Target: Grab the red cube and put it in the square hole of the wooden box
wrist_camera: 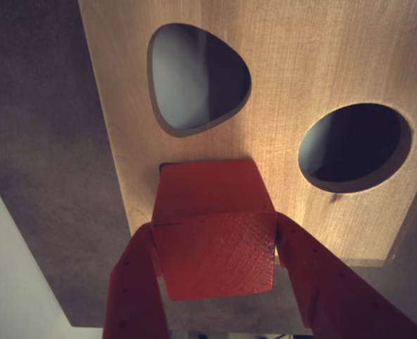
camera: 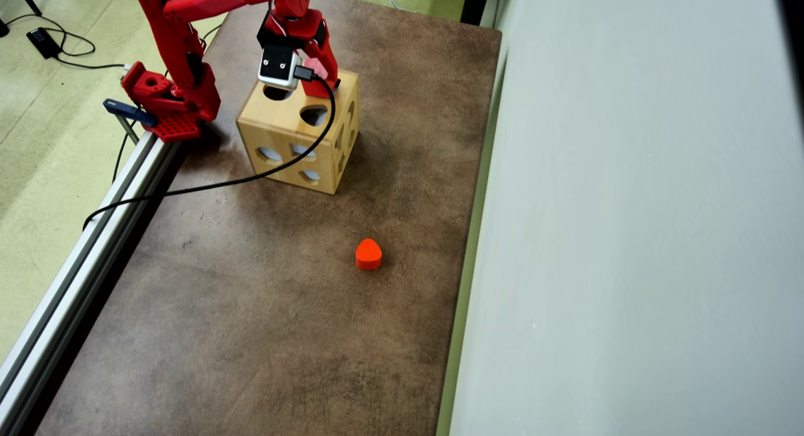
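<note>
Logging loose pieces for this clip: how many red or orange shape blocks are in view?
2: the red cube, clamped in the gripper over the wooden box; the orange-red heart-like block on the table. Others may be inside.

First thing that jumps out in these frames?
In the wrist view, the red cube fills the centre, held between the gripper fingers right over the wooden box, covering most of the square hole beside a rounded hole and a round one. In the overhead view, the red arm bends over the box at the table's far end, and a lone orange-red block sits mid-table.
</note>
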### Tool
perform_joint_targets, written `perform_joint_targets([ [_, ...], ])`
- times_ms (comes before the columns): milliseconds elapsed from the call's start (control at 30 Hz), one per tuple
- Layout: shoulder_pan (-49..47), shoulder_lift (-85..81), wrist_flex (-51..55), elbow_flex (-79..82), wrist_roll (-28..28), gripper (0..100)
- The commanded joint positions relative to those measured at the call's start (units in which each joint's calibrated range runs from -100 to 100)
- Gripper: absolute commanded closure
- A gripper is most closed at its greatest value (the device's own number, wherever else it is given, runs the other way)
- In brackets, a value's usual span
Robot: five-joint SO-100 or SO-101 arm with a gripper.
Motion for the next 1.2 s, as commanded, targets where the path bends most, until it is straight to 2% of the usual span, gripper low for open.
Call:
perform_joint_targets([
  [0, 0.19, -4.88, -0.39, -1.26, -0.24, 98],
  [1167, -0.41, 1.4, -0.63, -1.26, -1.17, 98],
])
